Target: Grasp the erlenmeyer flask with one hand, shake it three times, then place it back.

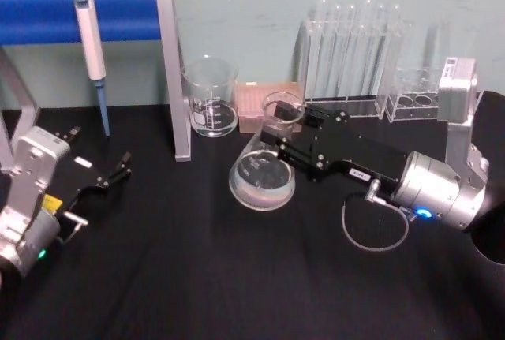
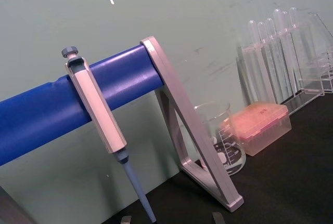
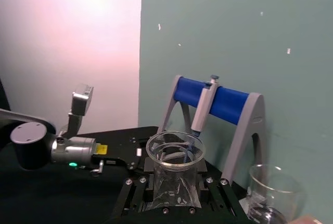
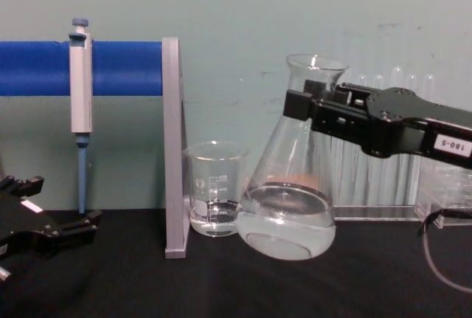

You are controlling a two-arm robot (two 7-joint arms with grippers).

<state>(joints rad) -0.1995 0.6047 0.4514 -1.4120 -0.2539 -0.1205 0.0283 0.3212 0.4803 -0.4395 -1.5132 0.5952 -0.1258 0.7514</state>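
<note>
- Head view: your right gripper [image 1: 286,141] reaches in from the right and pinches the neck of the erlenmeyer flask [image 1: 260,176], which leans over the black table [image 1: 197,277], near the beaker [image 1: 211,97]; your left gripper [image 1: 114,173] is parked at the left, fingers spread
- Left wrist view: the pipette [image 2: 96,107] hangs on its blue bar [image 2: 41,115], apart from the work
- Right wrist view: the flask's rim stands between the gripper's fingers [image 3: 136,193], which press on the neck
- Chest view: the flask is tilted and appears raised off the table, liquid pooled low; judge the shaking step in hand, count unknown. The next move calls for a firm clamp, short swings clear of the beaker and stand post [image 4: 172,148], then an upright set-down before release
</note>
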